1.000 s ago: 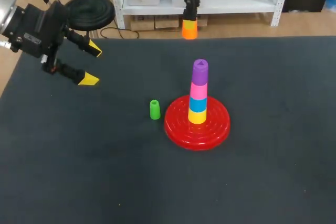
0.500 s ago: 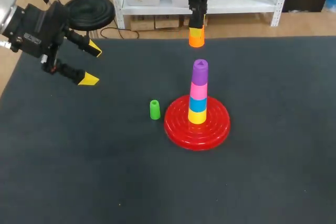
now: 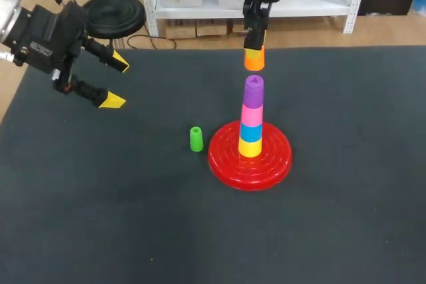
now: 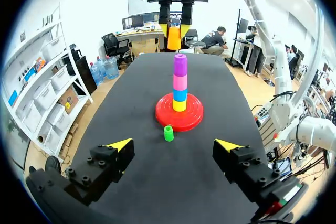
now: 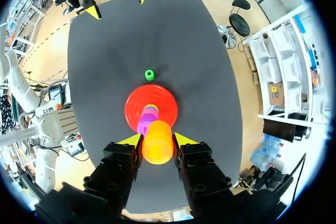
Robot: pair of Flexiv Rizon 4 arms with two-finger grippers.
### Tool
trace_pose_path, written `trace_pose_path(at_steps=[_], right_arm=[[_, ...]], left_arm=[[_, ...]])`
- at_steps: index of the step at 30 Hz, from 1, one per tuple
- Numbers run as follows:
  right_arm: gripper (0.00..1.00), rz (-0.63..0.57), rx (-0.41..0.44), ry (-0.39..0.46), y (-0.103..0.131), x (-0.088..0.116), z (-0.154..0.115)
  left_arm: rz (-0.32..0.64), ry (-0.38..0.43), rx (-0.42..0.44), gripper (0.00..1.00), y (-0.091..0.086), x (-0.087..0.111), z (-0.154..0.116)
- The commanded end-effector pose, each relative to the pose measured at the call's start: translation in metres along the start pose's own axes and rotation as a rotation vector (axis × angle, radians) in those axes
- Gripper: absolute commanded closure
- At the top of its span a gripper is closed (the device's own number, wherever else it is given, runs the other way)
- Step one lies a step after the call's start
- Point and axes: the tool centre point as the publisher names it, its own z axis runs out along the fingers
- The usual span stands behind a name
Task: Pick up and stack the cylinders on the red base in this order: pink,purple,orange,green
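The table (image 3: 100, 197) has a dark, matte, faintly speckled top. Near its middle sits the red base (image 3: 223, 161), a glossy round disc with ridges running in rings. Four smooth plastic cylinders stand upright on the base in one column: a yellow cylinder (image 3: 249, 147) at the bottom, then a blue cylinder (image 3: 250, 132), a pink cylinder (image 3: 251, 115), and a purple cylinder (image 3: 253, 91) on top with a dark recess in its upper face.

Just beside the base, on the side towards the table's left edge, the green cylinder (image 3: 196, 139) stands upright on the table. It is small, slightly tapered and open at the top, and it does not touch the base.

The right gripper (image 5: 157, 140) has its fingers closed from two sides on the orange cylinder (image 3: 253, 60). It holds the cylinder upright in the air above the purple one, with a clear gap between them and nothing in the gap. The frames do not show whether the two are exactly in line.

The left gripper (image 3: 117, 82) is near the table's far left corner, well apart from the stack. Its fingers are spread wide and hold nothing.

In the right wrist view the orange cylinder covers much of the column below it. In the head view the right gripper's yellow tips are hard to make out.
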Motion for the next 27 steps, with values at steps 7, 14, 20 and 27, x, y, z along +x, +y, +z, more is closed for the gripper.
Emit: trace_pose_path(at_steps=[7,14,20,27], right_arm=[[1.00,-0.004,0.001,-0.020,0.004,0.006,0.007],[1.00,-0.006,-0.014,-0.014,0.006,0.006,0.011],[1.00,-0.017,-0.026,-0.008,0.007,0.004,0.014],[1.00,-0.024,-0.033,-0.001,0.009,0.002,0.014]], left_arm=[[0.000,0.000,-0.003,0.00,-0.001,0.000,0.000],[0.000,0.000,-0.003,0.00,-0.001,0.000,0.000],[0.000,0.000,-0.003,0.00,-0.001,0.000,0.000],[0.000,0.000,-0.003,0.00,-0.001,0.000,0.000]])
